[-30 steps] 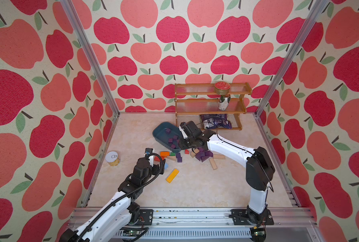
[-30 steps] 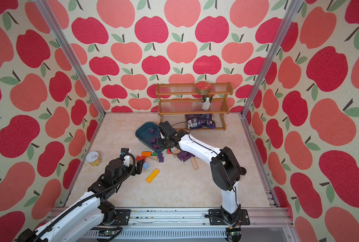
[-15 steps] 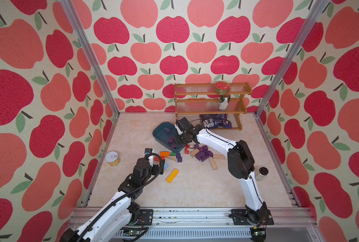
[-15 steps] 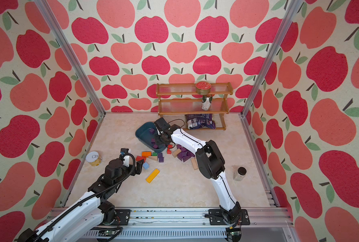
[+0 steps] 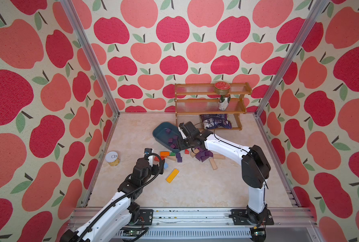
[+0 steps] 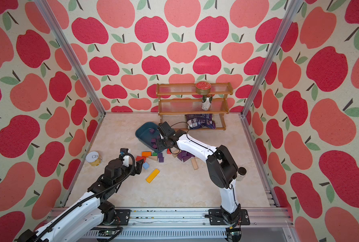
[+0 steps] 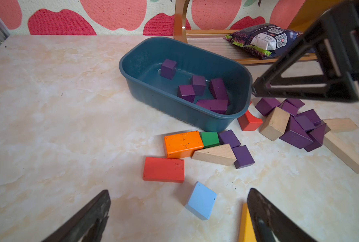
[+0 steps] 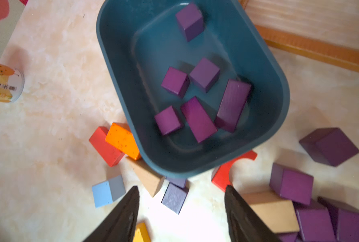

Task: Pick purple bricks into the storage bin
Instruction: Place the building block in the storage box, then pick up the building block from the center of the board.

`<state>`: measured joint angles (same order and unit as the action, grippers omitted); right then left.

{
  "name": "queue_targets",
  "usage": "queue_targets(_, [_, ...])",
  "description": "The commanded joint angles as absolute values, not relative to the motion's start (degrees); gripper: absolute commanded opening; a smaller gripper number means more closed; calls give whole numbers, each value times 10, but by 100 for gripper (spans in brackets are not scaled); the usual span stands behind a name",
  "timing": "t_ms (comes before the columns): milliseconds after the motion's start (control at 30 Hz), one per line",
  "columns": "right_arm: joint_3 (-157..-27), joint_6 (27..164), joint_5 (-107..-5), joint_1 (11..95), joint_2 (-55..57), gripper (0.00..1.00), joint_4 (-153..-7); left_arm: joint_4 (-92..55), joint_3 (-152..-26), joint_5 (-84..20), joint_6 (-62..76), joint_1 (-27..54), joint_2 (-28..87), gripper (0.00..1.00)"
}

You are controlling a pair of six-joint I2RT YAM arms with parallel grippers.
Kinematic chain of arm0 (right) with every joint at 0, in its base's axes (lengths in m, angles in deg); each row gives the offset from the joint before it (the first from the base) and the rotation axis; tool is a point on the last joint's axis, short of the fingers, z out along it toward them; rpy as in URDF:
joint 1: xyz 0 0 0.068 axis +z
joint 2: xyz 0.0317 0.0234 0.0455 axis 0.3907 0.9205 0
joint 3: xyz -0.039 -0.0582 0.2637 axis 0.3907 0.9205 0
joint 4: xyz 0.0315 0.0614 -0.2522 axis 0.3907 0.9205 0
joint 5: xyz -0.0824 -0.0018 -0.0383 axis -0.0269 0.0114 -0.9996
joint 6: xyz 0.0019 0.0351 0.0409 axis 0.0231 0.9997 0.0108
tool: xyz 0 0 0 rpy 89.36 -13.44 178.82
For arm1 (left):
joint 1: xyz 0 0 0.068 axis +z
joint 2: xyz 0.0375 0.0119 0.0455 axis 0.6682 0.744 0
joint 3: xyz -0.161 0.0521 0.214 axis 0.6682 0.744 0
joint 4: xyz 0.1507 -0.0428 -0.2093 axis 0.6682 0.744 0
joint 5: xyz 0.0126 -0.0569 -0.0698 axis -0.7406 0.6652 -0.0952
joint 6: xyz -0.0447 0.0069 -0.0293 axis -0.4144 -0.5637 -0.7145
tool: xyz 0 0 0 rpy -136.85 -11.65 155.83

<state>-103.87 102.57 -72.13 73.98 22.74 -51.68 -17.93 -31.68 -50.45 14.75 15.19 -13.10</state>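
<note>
Inside the storage bin (image 8: pixel 115 62) lie six purple bricks (image 8: pixel 197 119); more sit heaped beside it among tan blocks (image 8: pixel 273 211). Above its rim the right gripper (image 8: pixel 181 187) hangs spread and empty, and the left gripper (image 7: pixel 178 190) gapes wide. A careless descent might shove the bin or pinch a tan block

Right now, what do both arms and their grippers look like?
Both arms have white links and bulky black joints. The left arm carries a ribbed black cable conduit; the right arm a thin black wire. The left gripper and right gripper have black tapered fingers.
</note>
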Motion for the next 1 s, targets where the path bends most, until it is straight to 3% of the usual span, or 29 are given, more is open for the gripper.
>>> queue_targets(0, [-968, 1055, -728, 757, 188, 65, -551, -179, -309, -498, 135, 155, -138, 99])
queue_targets(200, [-925, 1070, -742, 785, 173, 63, -547, -181, -307, -500, 135, 155, -137, 99])
queue_targets(533, [-952, 1104, -751, 790, 233, 49, -546, -179, -305, -502, 133, 156, -147, 99])
queue_targets(967, [-919, 1147, -813, 819, 266, 49, -638, -178, -302, -503, 131, 157, -152, 99])
